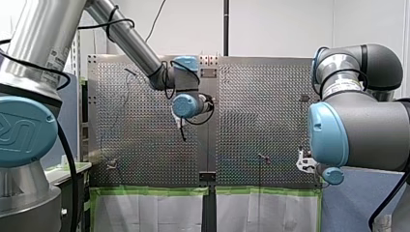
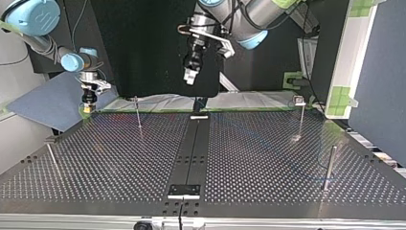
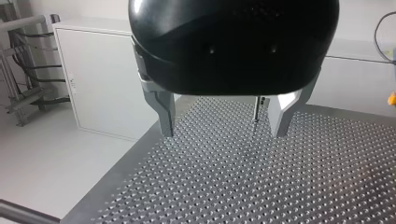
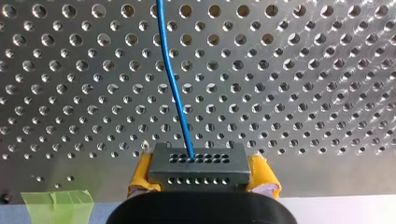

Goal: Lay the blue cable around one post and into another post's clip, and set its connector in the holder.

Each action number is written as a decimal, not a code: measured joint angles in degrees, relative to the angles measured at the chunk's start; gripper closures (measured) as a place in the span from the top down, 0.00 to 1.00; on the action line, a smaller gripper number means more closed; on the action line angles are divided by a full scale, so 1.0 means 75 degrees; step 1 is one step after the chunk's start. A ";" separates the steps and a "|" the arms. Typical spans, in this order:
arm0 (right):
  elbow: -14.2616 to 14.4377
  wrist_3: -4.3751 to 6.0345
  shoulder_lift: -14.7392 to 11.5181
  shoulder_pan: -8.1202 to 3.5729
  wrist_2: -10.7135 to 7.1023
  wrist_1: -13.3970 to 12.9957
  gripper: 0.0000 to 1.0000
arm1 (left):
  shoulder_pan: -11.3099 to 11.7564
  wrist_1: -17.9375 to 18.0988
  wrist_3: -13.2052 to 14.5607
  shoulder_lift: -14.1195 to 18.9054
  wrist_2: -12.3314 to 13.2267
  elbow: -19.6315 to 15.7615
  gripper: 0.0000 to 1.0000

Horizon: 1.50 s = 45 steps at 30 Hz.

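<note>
Blue cable [image 4: 173,88] ran from the top of a dark connector [image 4: 198,168] straight out over the perforated table [image 4: 303,70], slack and slightly bowed, with its far end out of sight. My right gripper [image 4: 201,179] had the connector clamped between its yellow pads [image 4: 139,178], fingers closed only to the block's width. It hung right at the table's edge. Green tape [image 4: 56,200] marked that edge just beside the gripper.

In the top view the right gripper [image 2: 87,106] stood at the far left corner, low over the rim, with open plate ahead of it. The nearest post [image 2: 138,114] stood close by, toward the middle. A leaning post [image 2: 51,158] stood nearer the camera on the left edge.

My left gripper [image 3: 223,126] hung high over the far middle of the table [image 2: 190,74], well clear of the surface. Its metal fingers [image 3: 164,112] were spread wide with nothing between them. One thin post [image 3: 255,108] showed ahead through the gap, close to one finger. The plate's edge fell away to bare floor at one side.

A black strip [image 2: 194,148] split the table down the middle. On the top view's right half, a post with a small head [image 2: 300,120] stood far back and a plain post [image 2: 329,166] stood near the right edge. Wide bare plate lay between all four.
</note>
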 joint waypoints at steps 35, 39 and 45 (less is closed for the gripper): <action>-0.0062 -0.0090 -0.0003 0.0054 -0.0005 0.0102 0.26 | 0.0245 0.1083 0.0048 0.1055 0.0063 -0.2251 1.00; -0.0068 -0.0112 -0.0008 0.0055 -0.0001 0.0125 0.26 | 0.0262 0.1089 0.0074 0.1055 0.0063 -0.2493 1.00; -0.0072 -0.0116 -0.0006 0.0056 -0.0002 0.0130 0.26 | 0.0296 0.1166 0.0134 0.1053 0.0062 -0.2862 1.00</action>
